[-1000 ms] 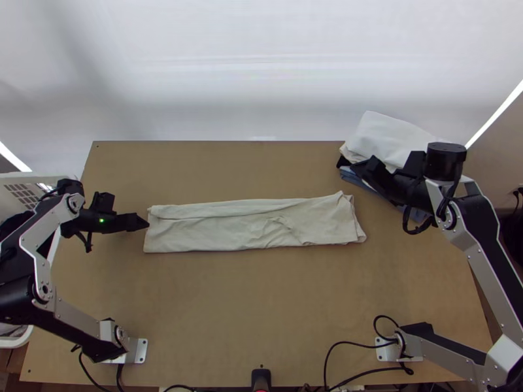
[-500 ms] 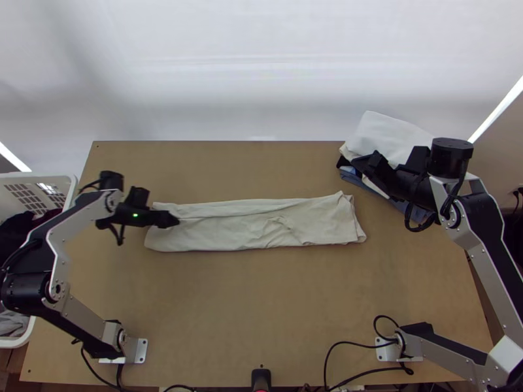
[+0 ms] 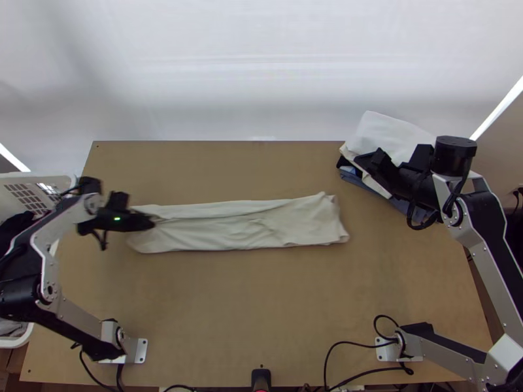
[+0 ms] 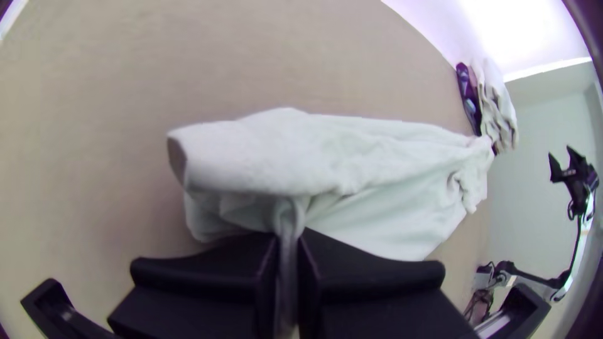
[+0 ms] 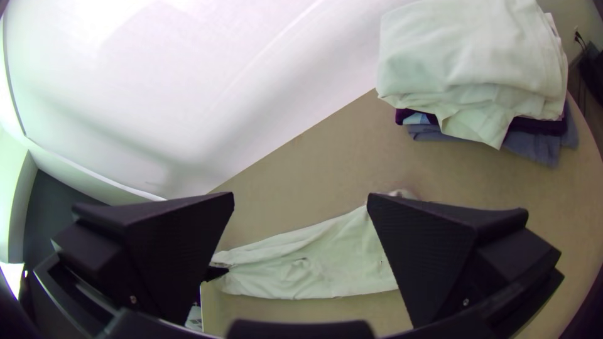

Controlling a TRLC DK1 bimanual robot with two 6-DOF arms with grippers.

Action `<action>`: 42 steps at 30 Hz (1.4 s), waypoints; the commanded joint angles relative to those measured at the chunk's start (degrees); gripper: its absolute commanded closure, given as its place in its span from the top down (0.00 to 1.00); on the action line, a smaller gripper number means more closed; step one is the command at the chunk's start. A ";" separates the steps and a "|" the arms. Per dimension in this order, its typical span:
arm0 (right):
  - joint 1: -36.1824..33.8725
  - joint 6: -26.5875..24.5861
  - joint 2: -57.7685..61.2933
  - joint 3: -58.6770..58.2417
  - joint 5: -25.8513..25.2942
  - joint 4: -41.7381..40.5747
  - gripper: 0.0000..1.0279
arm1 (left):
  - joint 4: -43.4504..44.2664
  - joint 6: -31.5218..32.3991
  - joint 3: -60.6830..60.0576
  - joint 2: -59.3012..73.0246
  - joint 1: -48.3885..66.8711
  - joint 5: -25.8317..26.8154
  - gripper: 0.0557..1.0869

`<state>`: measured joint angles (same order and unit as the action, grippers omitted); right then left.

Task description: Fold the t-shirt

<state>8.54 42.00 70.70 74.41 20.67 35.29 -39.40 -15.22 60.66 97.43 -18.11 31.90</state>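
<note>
Taking the light wooden table (image 3: 261, 313) as a clock face seen from above: compared with half a second ago, the cream t-shirt (image 3: 242, 228) has slid toward 9 o'clock, and the left gripper (image 3: 151, 223) has moved the same way with it. The right gripper (image 3: 374, 159) is in nearly the same place as before.

The t-shirt lies across the table just above the clock's centre, folded into a long, narrow strip. One end points toward 10 o'clock, the other toward 2 o'clock, with soft creases along it.

The left gripper (image 4: 287, 237) has its jaws closed on a narrow, bunched fold of fabric at the t-shirt's 10 o'clock end; a loose rolled layer puffs up just beyond the fingertips.

The right gripper (image 5: 300, 198) has its jaws wide apart with nothing held between them. It is between 1 and 2 o'clock, by a stack of folded clothes (image 3: 389, 134), cream on top with dark and blue layers beneath. Whether it touches the stack, I cannot tell.

At the table's side, from 10 down to 8 o'clock, is a white basket (image 3: 18, 341), partly hidden by the left arm. It contains dark clothes (image 3: 14, 225) and some grey cloth (image 3: 10, 326).
</note>
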 commanded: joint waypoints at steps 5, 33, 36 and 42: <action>-0.36 0.37 0.06 -1.29 0.87 0.04 0.96 | -12.28 -3.41 10.00 -8.04 -8.17 0.00 0.04; -0.19 0.45 0.41 -0.06 1.22 0.75 0.96 | -17.56 26.30 35.22 4.35 43.25 -5.80 0.04; -0.10 0.37 0.41 -0.50 1.13 0.66 0.96 | -17.56 27.18 39.44 8.39 45.97 -6.32 0.04; 0.17 -0.69 0.93 -1.99 1.13 0.22 0.96 | -17.82 28.85 49.20 16.22 52.03 -6.94 0.04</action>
<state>8.56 41.74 70.87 74.17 21.47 35.64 -57.10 12.03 105.12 110.45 31.31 25.12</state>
